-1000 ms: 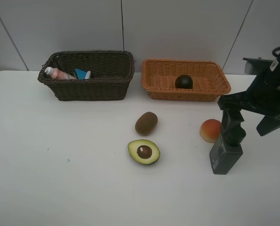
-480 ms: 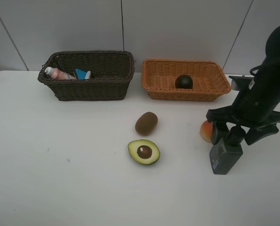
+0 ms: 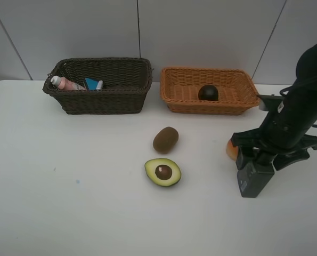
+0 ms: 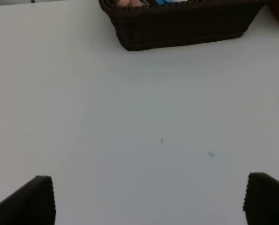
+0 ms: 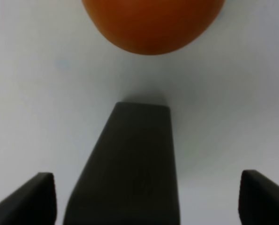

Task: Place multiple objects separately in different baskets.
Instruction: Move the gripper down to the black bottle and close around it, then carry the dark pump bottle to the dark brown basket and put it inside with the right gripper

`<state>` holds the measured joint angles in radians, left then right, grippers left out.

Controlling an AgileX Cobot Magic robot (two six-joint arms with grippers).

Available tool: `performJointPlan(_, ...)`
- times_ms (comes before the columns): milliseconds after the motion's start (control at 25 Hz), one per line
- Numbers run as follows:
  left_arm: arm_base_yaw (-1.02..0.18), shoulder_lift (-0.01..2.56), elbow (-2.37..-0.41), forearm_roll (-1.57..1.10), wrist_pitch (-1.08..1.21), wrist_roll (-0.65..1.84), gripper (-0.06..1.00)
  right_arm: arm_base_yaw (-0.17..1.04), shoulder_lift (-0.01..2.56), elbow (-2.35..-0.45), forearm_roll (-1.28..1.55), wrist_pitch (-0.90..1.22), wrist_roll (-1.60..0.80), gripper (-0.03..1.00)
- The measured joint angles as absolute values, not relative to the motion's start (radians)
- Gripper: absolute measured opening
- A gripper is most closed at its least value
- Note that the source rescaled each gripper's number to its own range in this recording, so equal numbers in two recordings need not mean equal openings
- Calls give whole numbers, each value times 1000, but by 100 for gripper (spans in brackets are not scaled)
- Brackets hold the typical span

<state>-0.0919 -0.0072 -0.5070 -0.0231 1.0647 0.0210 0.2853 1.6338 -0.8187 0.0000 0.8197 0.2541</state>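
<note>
The dark pump bottle [image 3: 253, 180] stands on the table at the right. My right gripper [image 3: 260, 159] hangs open over its top, one finger on each side. In the right wrist view the bottle [image 5: 130, 164] sits between the open fingertips [image 5: 36, 199], with the peach [image 5: 153, 23] just beyond it. The peach [image 3: 231, 150] is mostly hidden behind the arm. Kiwi [image 3: 165, 139] and avocado half [image 3: 162, 172] lie mid-table. The dark brown basket [image 3: 102, 98] holds the pink bottle [image 3: 65, 83] and a blue-white item [image 3: 93, 84]. The orange basket [image 3: 238, 98] holds the mangosteen [image 3: 208, 93]. My left gripper [image 4: 148, 201] is open over bare table.
Both baskets stand side by side at the back of the white table [image 3: 67, 186], near the wall. The left wrist view shows the dark basket [image 4: 181, 26] ahead of the open fingers.
My right arm has come down and shifted left over the dark pump bottle, covering more of the peach. Nothing else has moved.
</note>
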Motion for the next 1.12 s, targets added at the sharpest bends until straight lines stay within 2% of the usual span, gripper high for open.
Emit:
performJointPlan(80,-92,-7,-507,-23,1065,21,100,285,1634,-819,0,821,254,87)
performJointPlan(120,-92,-7,-507,-23,1065,21,100,285,1634,-819,0,823,254,74)
performJointPlan(160,-92,-7,-507,-23,1065,21,100,285,1634,-819,0,826,254,59)
performJointPlan(280,-92,-7,-507,-23,1065,21,100,287,1634,-819,17,840,255,0)
performJointPlan(600,-92,-7,-507,-23,1065,21,100,287,1625,-820,15,861,254,2)
performJointPlan(760,-92,-7,-507,-23,1065,21,100,287,1573,-862,0,951,251,2)
performJointPlan(960,-92,-7,-507,-23,1065,21,100,296,1538,-1062,-6,1004,207,2)
performJointPlan(1120,-92,-7,-507,-23,1065,21,100,348,1607,-1249,0,979,166,2)
